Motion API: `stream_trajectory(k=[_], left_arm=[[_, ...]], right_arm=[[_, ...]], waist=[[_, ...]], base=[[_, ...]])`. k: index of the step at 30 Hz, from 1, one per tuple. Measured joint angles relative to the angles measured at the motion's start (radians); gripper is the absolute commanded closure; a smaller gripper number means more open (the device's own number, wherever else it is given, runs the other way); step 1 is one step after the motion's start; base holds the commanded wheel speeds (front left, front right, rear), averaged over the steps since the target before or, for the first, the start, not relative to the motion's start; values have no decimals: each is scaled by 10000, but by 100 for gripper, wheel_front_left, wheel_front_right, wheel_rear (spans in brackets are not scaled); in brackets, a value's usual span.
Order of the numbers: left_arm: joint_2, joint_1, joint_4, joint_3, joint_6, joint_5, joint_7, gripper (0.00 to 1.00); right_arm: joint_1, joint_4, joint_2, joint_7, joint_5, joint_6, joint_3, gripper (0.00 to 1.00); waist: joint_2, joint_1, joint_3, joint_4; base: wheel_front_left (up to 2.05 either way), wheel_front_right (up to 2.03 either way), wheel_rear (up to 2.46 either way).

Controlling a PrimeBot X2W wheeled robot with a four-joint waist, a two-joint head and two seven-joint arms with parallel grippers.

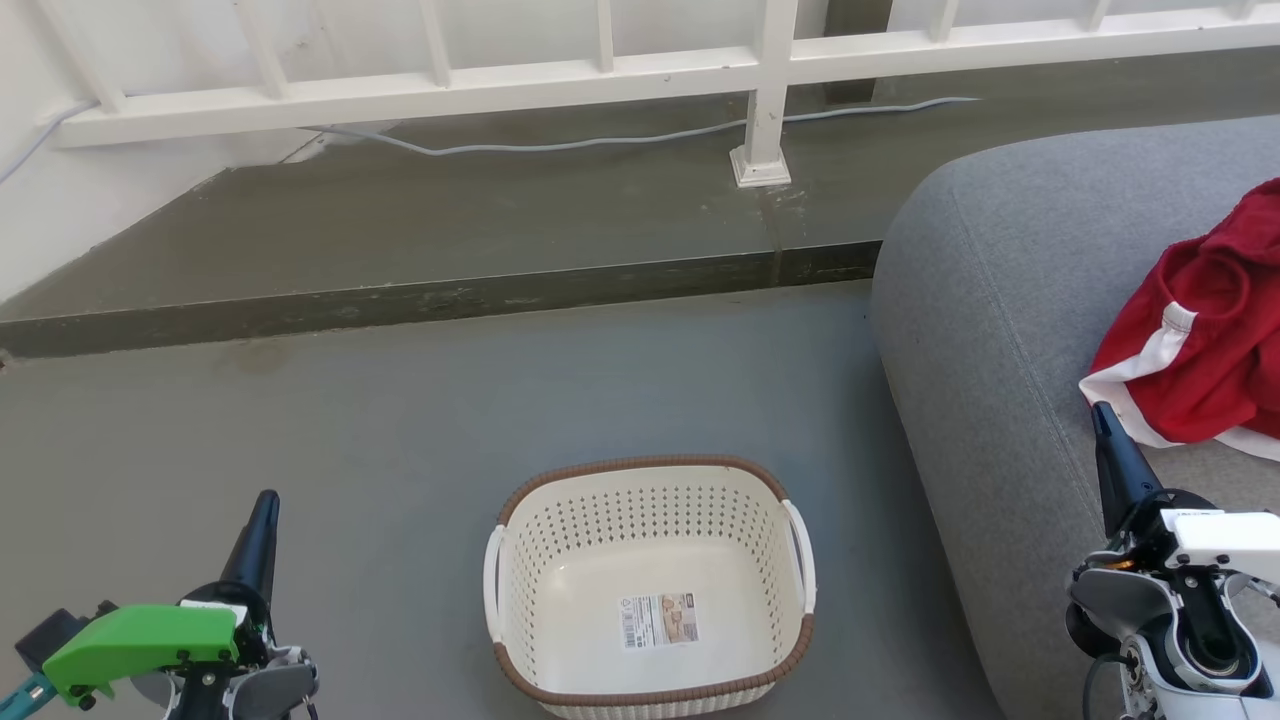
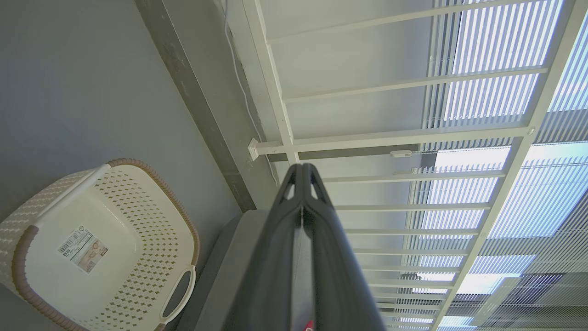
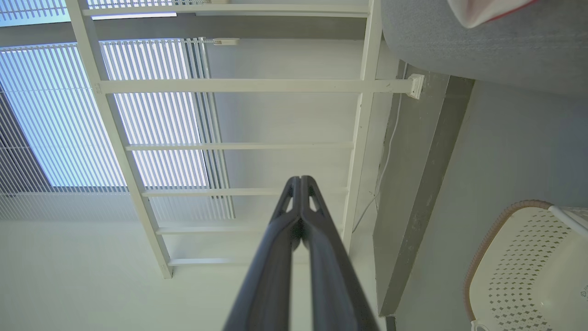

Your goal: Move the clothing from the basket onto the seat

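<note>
The basket [image 1: 645, 515] is set on the grey floor [image 1: 400, 420], and nothing is seen inside it apart from a small label [image 1: 660, 620] on its bottom. The clothing [image 1: 1210, 330] is found to the right of the basket and farther away, heaped on the seat [image 1: 1000, 300], whose rounded corner rises just beside the basket's right handle. Part of the garment is cut off by the picture's edge.

The left gripper [image 1: 265, 505] is held raised to the left of the basket, clear of it, with its fingers pressed together and nothing between them. The right gripper [image 1: 1100, 410] is raised to the right of the basket, over the seat, likewise clenched on nothing. Its tip is near the garment's white hem, though contact cannot be judged.

The fabric is judged to be light, limp and fairly slick, so it is expected to sag and slide rather than keep its shape. If it must be shifted, a raised fold or the doubled white trim band is thought the best place to be pinched, since a flat single layer could slip out. The transfer is judged to be finished as far as can be seen.
</note>
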Motion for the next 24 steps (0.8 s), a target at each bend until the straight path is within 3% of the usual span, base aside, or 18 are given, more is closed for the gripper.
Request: stream_trajectory(k=[6, 24], left_arm=[[-21, -80, 67, 136, -105, -514, 84, 100], [-31, -98, 194, 178, -136, -525, 84, 100]], right_arm=[[-7, 13, 13, 130, 516, 29, -132, 100], [-25, 13, 27, 130, 518, 31, -136, 100]], waist=[[0, 0, -12, 11], [0, 0, -13, 12]], base=[[0, 0, 0], [0, 0, 0]])
